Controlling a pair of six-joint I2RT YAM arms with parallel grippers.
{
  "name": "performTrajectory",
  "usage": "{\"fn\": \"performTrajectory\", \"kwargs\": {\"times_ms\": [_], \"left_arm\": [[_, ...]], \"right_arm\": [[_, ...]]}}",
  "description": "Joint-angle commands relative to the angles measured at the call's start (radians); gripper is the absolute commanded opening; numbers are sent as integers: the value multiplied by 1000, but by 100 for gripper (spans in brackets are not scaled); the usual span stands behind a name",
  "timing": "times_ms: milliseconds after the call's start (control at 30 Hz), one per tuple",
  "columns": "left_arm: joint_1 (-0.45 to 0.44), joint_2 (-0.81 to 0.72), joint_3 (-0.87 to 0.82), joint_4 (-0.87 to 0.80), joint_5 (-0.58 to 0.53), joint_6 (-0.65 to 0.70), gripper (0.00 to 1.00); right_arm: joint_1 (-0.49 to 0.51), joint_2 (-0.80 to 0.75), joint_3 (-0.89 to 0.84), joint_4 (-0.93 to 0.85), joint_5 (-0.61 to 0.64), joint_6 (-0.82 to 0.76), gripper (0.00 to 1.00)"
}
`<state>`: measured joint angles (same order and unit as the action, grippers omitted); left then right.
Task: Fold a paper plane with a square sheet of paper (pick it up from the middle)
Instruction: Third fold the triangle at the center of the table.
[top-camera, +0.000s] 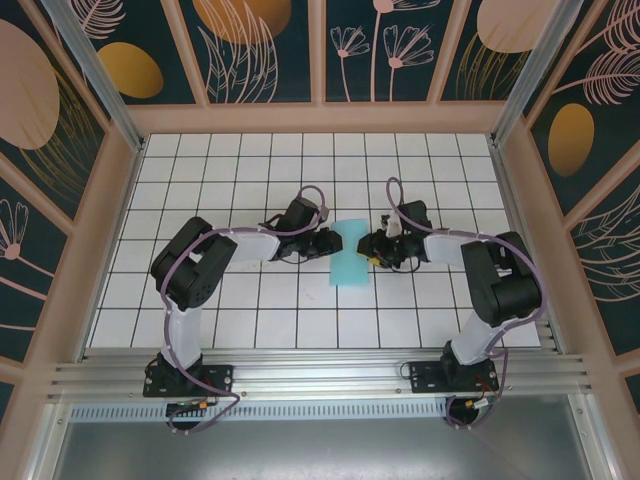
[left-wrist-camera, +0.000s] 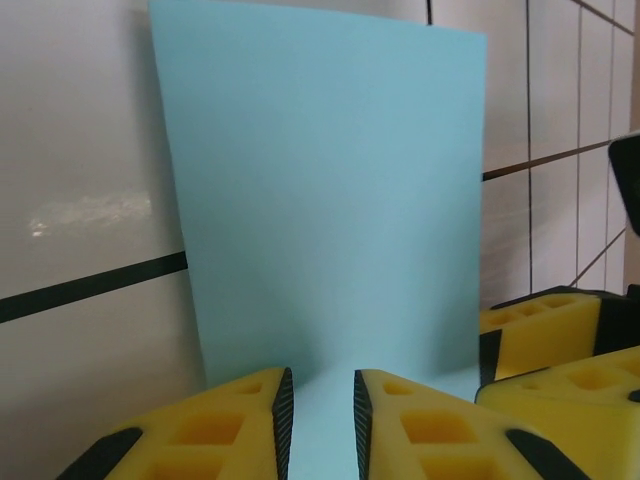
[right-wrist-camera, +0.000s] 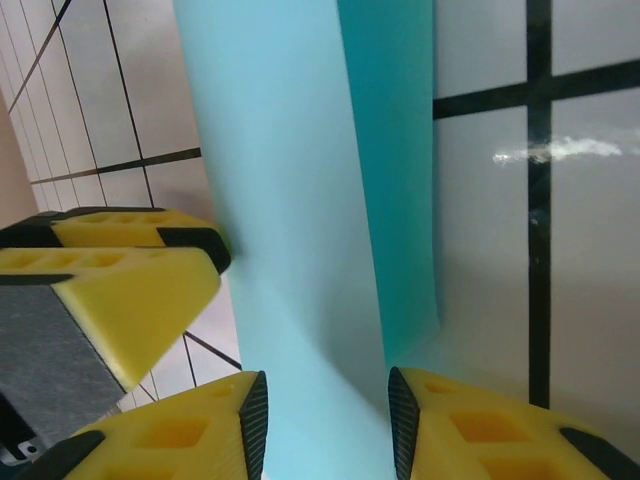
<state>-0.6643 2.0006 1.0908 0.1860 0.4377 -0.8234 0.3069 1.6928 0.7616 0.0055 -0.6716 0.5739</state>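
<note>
The square sheet of paper (top-camera: 352, 262) is light teal and lies at the middle of the table, bent lengthwise so that it looks about one tile wide. My left gripper (top-camera: 328, 243) is at its left edge and my right gripper (top-camera: 372, 250) at its right edge. In the left wrist view the paper (left-wrist-camera: 330, 200) rises ahead of the left gripper (left-wrist-camera: 320, 385), whose jaws stand narrowly apart over it. In the right wrist view a raised fold of the paper (right-wrist-camera: 290, 200) runs between the wider-set jaws of the right gripper (right-wrist-camera: 325, 385), untouched by either pad.
White grid tiles (top-camera: 250, 160) cover the table inside a low wooden wall (top-camera: 320, 118). The two grippers face each other closely: the right one's fingers (left-wrist-camera: 560, 350) appear in the left wrist view, the left one's fingers (right-wrist-camera: 110, 275) in the right wrist view.
</note>
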Motion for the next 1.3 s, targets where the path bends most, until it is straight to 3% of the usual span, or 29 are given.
{"fn": "performTrajectory", "kwargs": {"times_ms": [0, 333, 467, 800, 1067, 1267], "left_arm": [[-7, 11, 27, -26, 2, 2, 27], [-7, 2, 29, -82, -39, 49, 27], [-7, -22, 23, -87, -47, 57, 29], [-11, -250, -112, 1, -140, 157, 38], [-71, -400, -269, -20, -270, 321, 43], [-194, -432, -300, -67, -441, 450, 51]], "right_arm": [[-17, 37, 37, 23, -37, -41, 38], [-20, 58, 61, -1, -35, -68, 33], [-20, 61, 56, 8, -36, -59, 26], [-16, 37, -2, 99, -25, 51, 8], [3, 0, -51, 158, 7, 152, 5], [17, 8, -67, 186, 7, 198, 6]]}}
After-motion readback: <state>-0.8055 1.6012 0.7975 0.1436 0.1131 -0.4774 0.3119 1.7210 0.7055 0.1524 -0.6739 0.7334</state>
